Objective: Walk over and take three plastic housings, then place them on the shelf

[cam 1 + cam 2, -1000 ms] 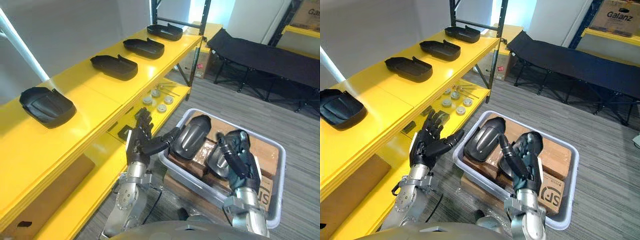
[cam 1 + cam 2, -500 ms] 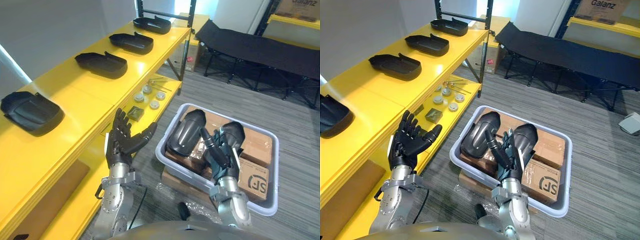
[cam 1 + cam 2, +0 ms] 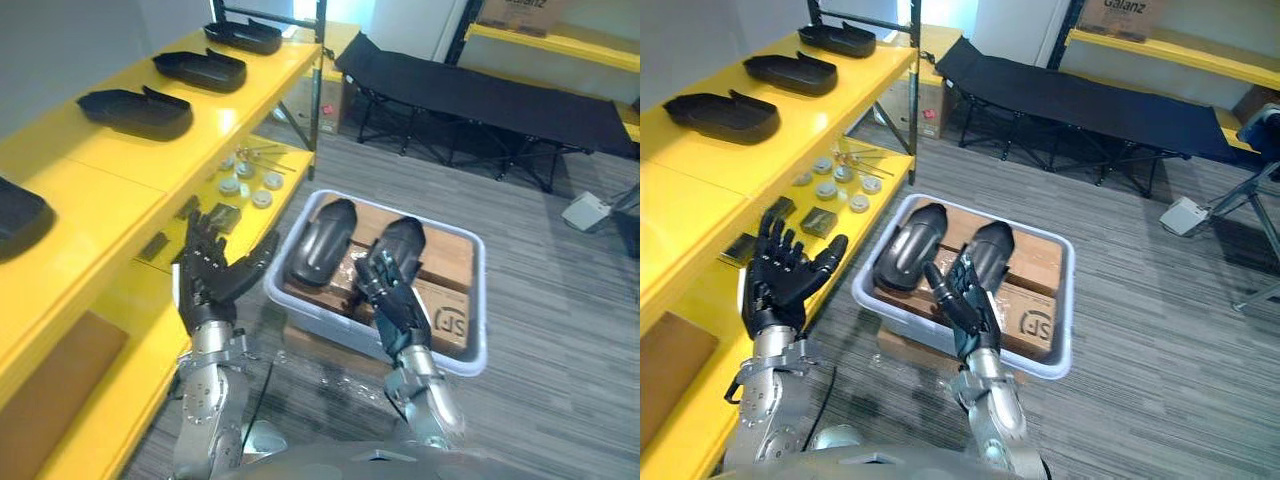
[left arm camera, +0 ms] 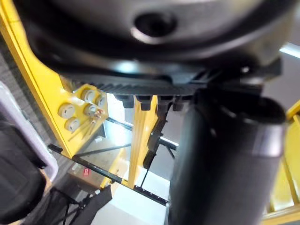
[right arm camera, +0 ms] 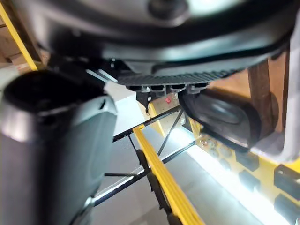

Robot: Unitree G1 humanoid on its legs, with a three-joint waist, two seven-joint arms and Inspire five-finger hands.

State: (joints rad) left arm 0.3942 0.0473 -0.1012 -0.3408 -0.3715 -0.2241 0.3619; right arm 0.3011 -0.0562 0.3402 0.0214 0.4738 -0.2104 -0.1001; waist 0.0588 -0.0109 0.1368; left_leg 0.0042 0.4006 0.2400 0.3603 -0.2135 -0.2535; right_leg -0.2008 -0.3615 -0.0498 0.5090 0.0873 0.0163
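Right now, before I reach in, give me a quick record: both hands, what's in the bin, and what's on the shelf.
left hand: open, empty, raised beside the shelf
right hand: open, empty, over the bin, close to the right housing
bin: grey; holds the left housing and the right housing side by side on cardboard boxes
shelf top: row of black housings, spaced apart
lower shelf: small round parts
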